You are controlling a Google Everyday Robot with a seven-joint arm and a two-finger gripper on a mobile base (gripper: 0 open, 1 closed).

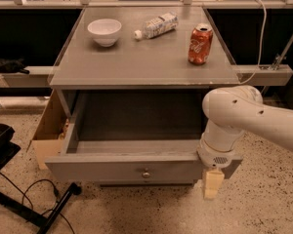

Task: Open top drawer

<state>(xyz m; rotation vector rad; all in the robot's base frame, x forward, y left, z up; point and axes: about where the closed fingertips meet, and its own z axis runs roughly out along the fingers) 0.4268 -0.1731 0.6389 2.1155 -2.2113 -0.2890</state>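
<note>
The top drawer [122, 167] is pulled far out of the grey cabinet. Its wide flat front faces me with one small round metal knob [145, 174]. Its deep grey box [134, 123] looks empty inside. My gripper [213, 183] hangs off the white arm [234, 118] at the right end of the drawer front, pointing down in front of it. One cream finger shows below the wrist. It holds nothing that I can see.
On the cabinet top [141, 60] stand a white bowl [104, 31], a lying plastic bottle [156, 25] and a red soda can [200, 44]. A cardboard box [50, 130] sits to the drawer's left. A black stand and cable [34, 204] lie on the speckled floor.
</note>
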